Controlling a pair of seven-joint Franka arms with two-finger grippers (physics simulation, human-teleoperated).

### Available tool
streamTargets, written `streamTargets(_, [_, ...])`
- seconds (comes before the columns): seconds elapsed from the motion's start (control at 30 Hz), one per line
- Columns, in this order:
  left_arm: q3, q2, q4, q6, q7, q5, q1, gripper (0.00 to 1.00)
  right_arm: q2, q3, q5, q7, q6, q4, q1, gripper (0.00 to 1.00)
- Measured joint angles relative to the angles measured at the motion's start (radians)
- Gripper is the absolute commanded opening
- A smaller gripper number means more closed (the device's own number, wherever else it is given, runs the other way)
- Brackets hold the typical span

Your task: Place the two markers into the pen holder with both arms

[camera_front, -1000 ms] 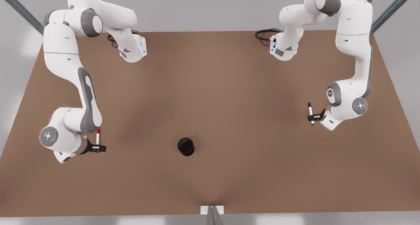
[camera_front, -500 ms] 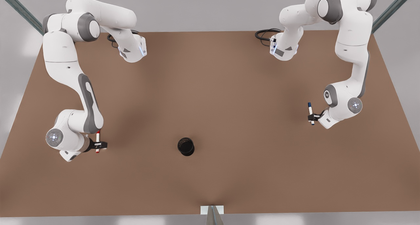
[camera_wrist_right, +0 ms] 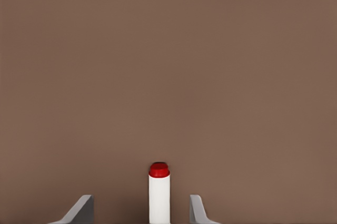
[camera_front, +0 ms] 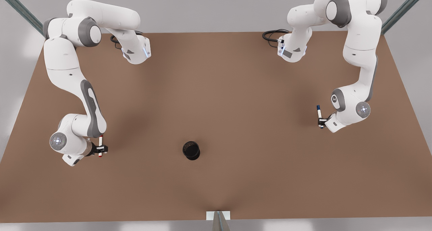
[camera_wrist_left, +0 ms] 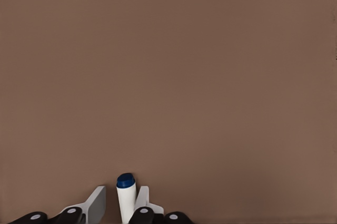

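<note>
Left gripper (camera_front: 321,120), at front view's right, straddles blue-capped marker (camera_front: 319,113); fingers (camera_wrist_left: 95,203) partly closed, one side nearly touching barrel, no clamp yet. Right gripper (camera_front: 101,149), at front view's left, straddles red-capped marker (camera_front: 100,144); fingers (camera_wrist_right: 80,209) wide apart, clear gaps either side of barrel. Over last second both wrists sank lower onto markers, which lie unmoved on table (camera_front: 216,106). Judgement: descent about done, closing comes next. Pen holder (camera_front: 191,150) stands well apart from both grippers, nearer right one.

markers: 2 (camera_front: 100,144) (camera_front: 319,114) | pen holder: 1 (camera_front: 191,150) | arms: 2 (camera_front: 72,86) (camera_front: 359,59)
</note>
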Motion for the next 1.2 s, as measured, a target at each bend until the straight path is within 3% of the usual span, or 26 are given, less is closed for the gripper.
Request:
streamTargets(0.23, [0.000,0.010,0.000,0.001,0.023,0.000,0.000,0.36,0.027,0.000,-0.001,-0.025,0.018,-0.001,-0.004,0.68])
streamTargets(0.47, [0.000,0.001,0.002,0.004,0.029,0.008,0.000,0.21,0.034,0.000,0.000,-0.043,0.026,0.000,-0.003,0.52])
streamTargets(0.63, [-0.007,-0.068,0.046,-0.020,0.015,0.010,-0.023,0.21,0.035,0.001,0.000,-0.052,0.028,0.000,-0.004,0.47])
streamTargets(0.8, [-0.190,-0.120,0.299,-0.153,-0.053,-0.117,-0.048,0.21,0.035,0.000,0.001,-0.059,0.029,0.000,-0.004,0.42])
streamTargets(0.9, [-0.225,-0.084,0.464,-0.224,-0.131,-0.234,-0.163,0.21,0.034,0.000,0.001,-0.062,0.028,0.001,-0.003,0.39])
streamTargets(1.07, [-0.231,0.027,0.655,-0.219,-0.253,-0.391,-0.341,0.21,0.034,0.001,0.002,-0.066,0.028,0.003,-0.003,0.33])
streamTargets(1.2, [-0.285,0.238,0.926,-0.128,-0.330,-0.441,-0.442,0.21,0.034,0.001,0.004,-0.071,0.027,0.003,-0.003,0.30])
